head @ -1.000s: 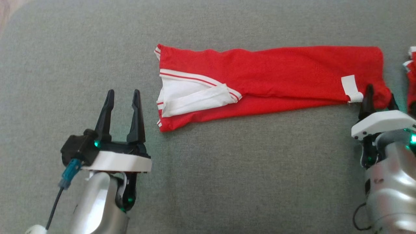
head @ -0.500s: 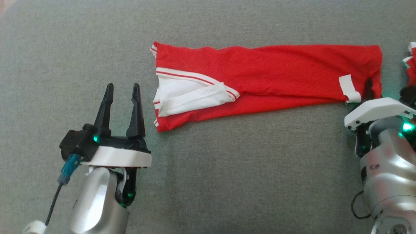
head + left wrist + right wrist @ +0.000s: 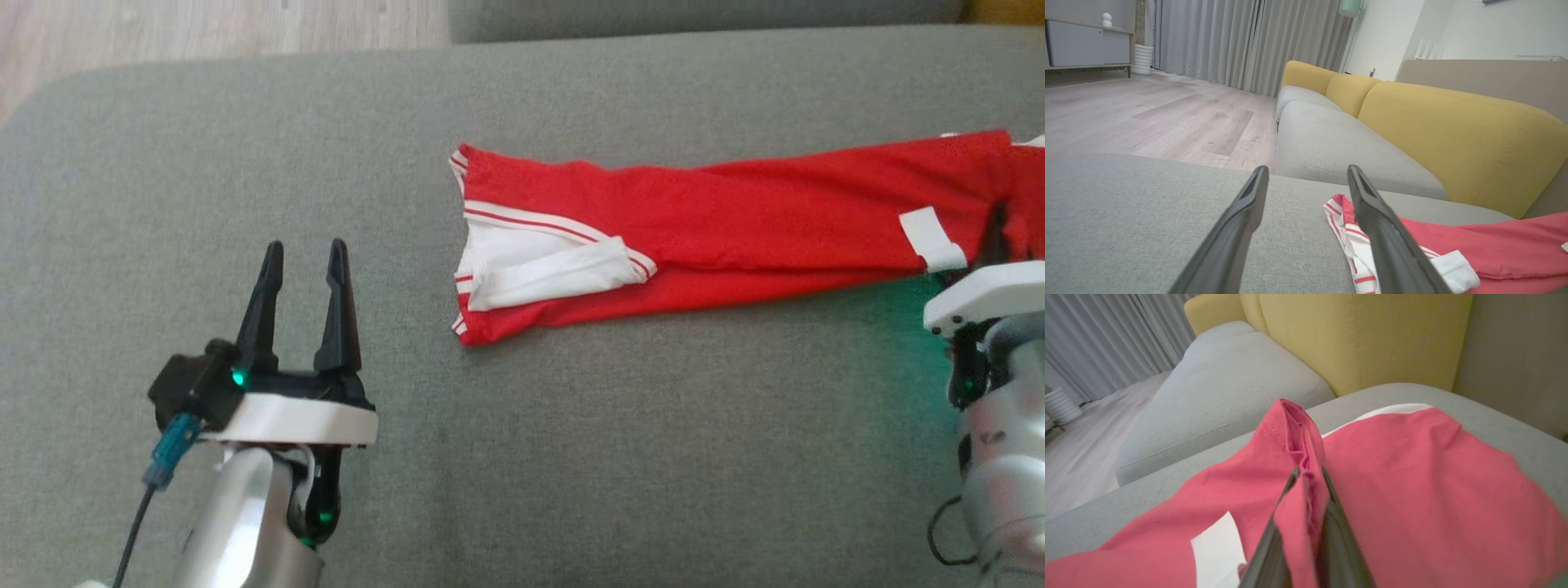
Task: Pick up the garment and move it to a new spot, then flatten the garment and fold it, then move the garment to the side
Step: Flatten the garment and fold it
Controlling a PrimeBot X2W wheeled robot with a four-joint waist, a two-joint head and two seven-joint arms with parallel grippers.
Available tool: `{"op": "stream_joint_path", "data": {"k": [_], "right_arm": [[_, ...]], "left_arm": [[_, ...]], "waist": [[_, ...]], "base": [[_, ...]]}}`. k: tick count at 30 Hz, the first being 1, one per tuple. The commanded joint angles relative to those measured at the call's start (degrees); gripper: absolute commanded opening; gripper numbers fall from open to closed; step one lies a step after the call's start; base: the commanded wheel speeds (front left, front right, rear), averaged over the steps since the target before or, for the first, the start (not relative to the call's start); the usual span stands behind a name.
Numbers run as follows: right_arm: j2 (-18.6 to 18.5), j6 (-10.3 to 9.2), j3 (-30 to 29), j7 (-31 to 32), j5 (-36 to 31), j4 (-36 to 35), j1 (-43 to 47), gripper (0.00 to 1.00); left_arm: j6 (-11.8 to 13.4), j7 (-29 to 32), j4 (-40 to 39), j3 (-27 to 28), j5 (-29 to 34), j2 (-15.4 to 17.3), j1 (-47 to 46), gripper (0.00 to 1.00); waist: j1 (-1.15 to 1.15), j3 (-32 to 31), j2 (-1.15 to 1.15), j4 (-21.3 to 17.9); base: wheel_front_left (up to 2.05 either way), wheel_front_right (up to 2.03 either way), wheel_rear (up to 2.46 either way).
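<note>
Since earlier, right tool (image 3: 1308, 473) has clamped the one garment (image 3: 735, 220); left tool (image 3: 302, 249) stands apart.

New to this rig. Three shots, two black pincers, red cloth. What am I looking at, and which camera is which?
This is a wheeled robot with two arms, each ending in a two-fingered claw. The top-down picture comes from a camera on its head. The other two come from cameras on the wrists, each looking along its own claw's fingers. A red garment with white trim lies stretched out on a grey cushion, and a yellow sofa back stands behind it. The left claw is open beside the garment's white-trimmed end, apart from it and holding nothing. The right claw is shut on a fold of cloth at the garment's other end.
</note>
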Motion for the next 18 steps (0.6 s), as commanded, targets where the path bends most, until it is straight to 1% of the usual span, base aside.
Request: {"op": "stream_joint_path", "data": {"k": [1,4,10,12,13,16,18], "right_arm": [[-0.4,-0.04,1.3,-0.7,0.3,-2.1,-0.9,0.00],[-0.1,-0.04,2.4,-0.7,0.7,-3.9,-1.0,0.00],[4.1,-0.04,8.8,-0.6,2.1,-7.4,-2.2,0.00],[5.4,-0.04,11.6,-0.2,2.9,-8.3,-2.5,0.00],[6.4,-0.04,14.6,0.3,4.1,-9.0,-2.6,0.00],[7.0,-0.04,19.0,1.2,6.7,-9.9,-2.4,0.00],[7.1,-0.04,23.7,1.7,10.8,-10.4,-2.2,0.00]], "left_arm": [[-0.1,-0.3,-1.8,2.4,-0.6,0.5,-0.8,1.00],[0.1,-0.3,-2.3,2.5,-1.1,0.5,-0.1,1.00],[0.6,-0.3,-3.0,3.0,-1.7,0.5,1.3,1.00],[0.6,-0.3,-3.1,3.0,-1.7,0.5,1.6,1.00],[0.6,-0.3,-3.2,3.0,-1.8,0.5,1.8,1.00],[0.7,-0.3,-3.2,2.7,-1.9,0.5,2.1,1.00],[0.7,-0.3,-3.2,2.4,-2.1,0.5,2.1,1.00]], "waist": [[0.01,-1.2,0.00,-0.4],[0.01,-2.5,0.00,-0.5],[0.01,-4.8,0.00,-0.2],[0.01,-5.3,0.00,0.2],[0.01,-5.7,0.00,0.8],[0.01,-6.0,0.00,2.0],[0.01,-6.1,0.00,3.2]], "base": [[0.00,0.00,0.00],[0.00,0.00,0.00],[0.00,0.00,0.00],[0.00,0.00,0.00],[0.00,0.00,0.00],[0.00,0.00,0.00],[0.00,0.00,0.00]]}}
